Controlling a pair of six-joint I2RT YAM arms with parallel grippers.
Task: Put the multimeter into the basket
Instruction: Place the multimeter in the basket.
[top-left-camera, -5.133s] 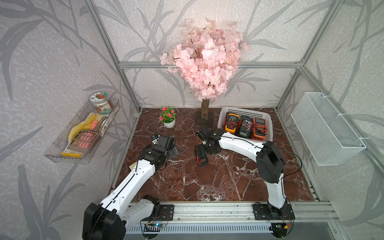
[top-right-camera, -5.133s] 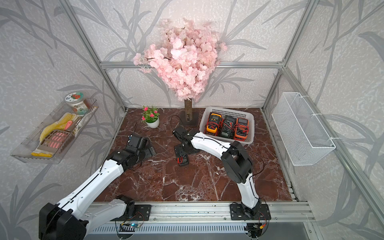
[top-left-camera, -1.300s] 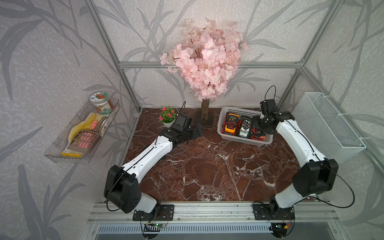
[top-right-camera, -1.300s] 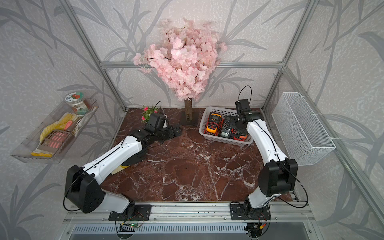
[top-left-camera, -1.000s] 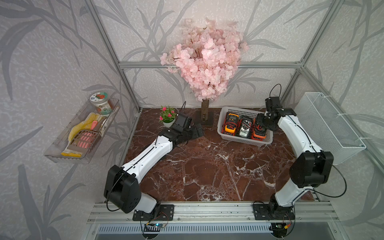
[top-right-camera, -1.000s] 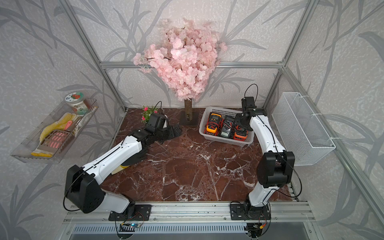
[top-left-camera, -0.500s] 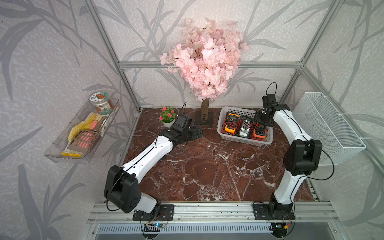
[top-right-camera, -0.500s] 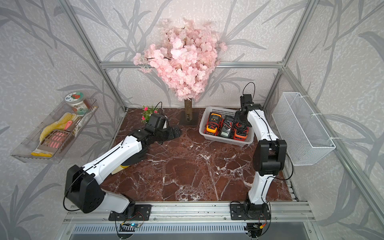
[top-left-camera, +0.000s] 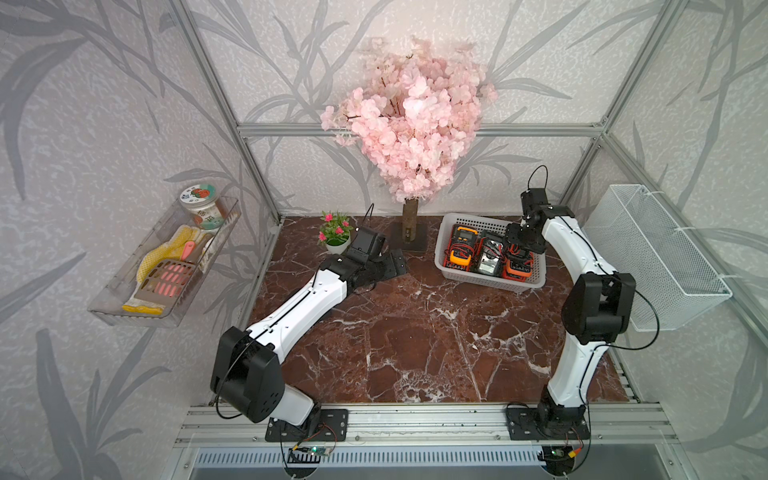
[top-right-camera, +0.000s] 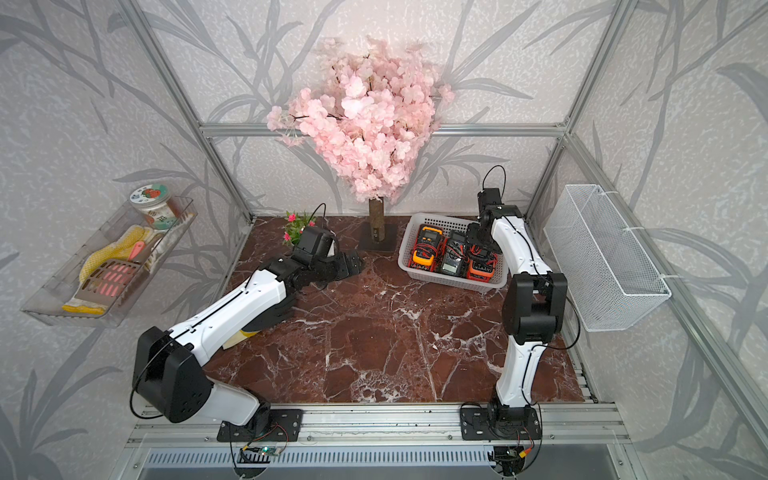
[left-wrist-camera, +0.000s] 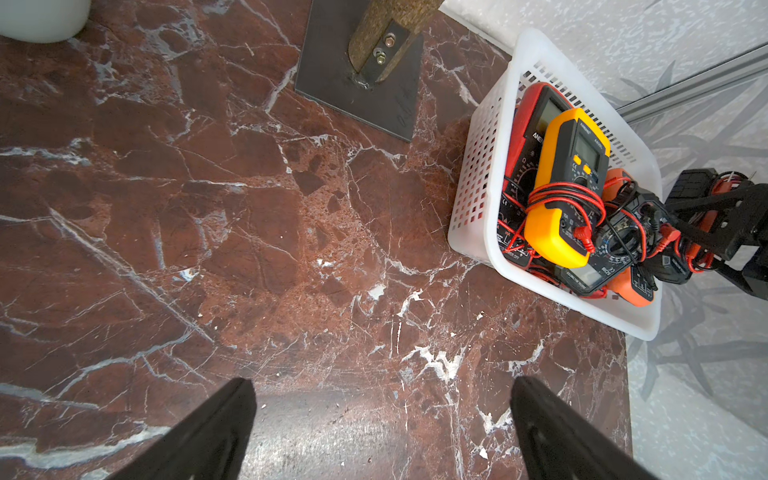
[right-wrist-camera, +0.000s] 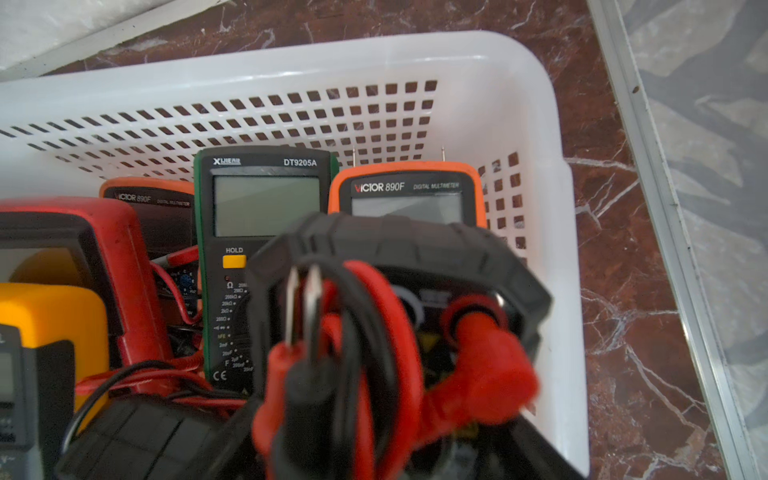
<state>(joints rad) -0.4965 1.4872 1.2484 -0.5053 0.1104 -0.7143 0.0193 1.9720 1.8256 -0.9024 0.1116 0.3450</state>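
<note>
The white basket (top-left-camera: 490, 283) stands at the back right of the marble table and holds several multimeters side by side. My right gripper (top-left-camera: 520, 246) hangs over its right end. In the right wrist view a black multimeter (right-wrist-camera: 395, 245), wrapped in red and black leads, sits between the gripper's (right-wrist-camera: 336, 440) fingers. It is raised above an orange meter (right-wrist-camera: 409, 187) and a green-edged one (right-wrist-camera: 262, 199) near the basket's wall (right-wrist-camera: 415, 54). My left gripper (top-left-camera: 397, 266) lies open and empty, low over the table left of the basket (left-wrist-camera: 478, 187).
A pink blossom tree on a dark base plate (top-left-camera: 409, 243) stands just left of the basket, with a small potted plant (top-left-camera: 334, 237) further left. A white wire-mesh bin (top-left-camera: 656, 257) hangs on the right wall and a clear tray (top-left-camera: 166, 266) on the left wall.
My right gripper has stayed over the basket's right end with the multimeter, while that arm's elbow has folded in closer. The left arm has not moved.
</note>
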